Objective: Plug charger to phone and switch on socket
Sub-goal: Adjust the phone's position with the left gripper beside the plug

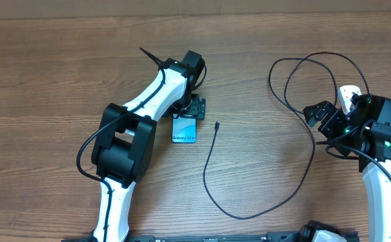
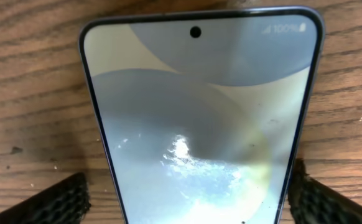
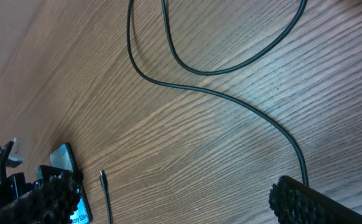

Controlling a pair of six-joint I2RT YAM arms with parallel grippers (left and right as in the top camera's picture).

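Note:
The phone [image 1: 185,130] lies flat on the wood, its light blue screen up and "Galaxy S24+" at its near end. My left gripper [image 1: 186,117] is open and straddles the phone's far end. In the left wrist view the phone [image 2: 199,112] fills the frame, with one finger [image 2: 56,202] on either side of it. The charger's small black plug tip [image 1: 217,125] rests just right of the phone, and its cable [image 1: 249,216] loops toward my right gripper [image 1: 323,128]. That gripper [image 3: 181,202] is open over bare wood. Of the socket only a white piece [image 1: 348,95] shows behind it.
More loops of the black cable [image 3: 187,68] lie on the table at the back right. In the right wrist view the plug tip [image 3: 101,177] and the phone [image 3: 66,158] sit far off at the lower left. The left arm [image 1: 125,144] crosses the table's middle left.

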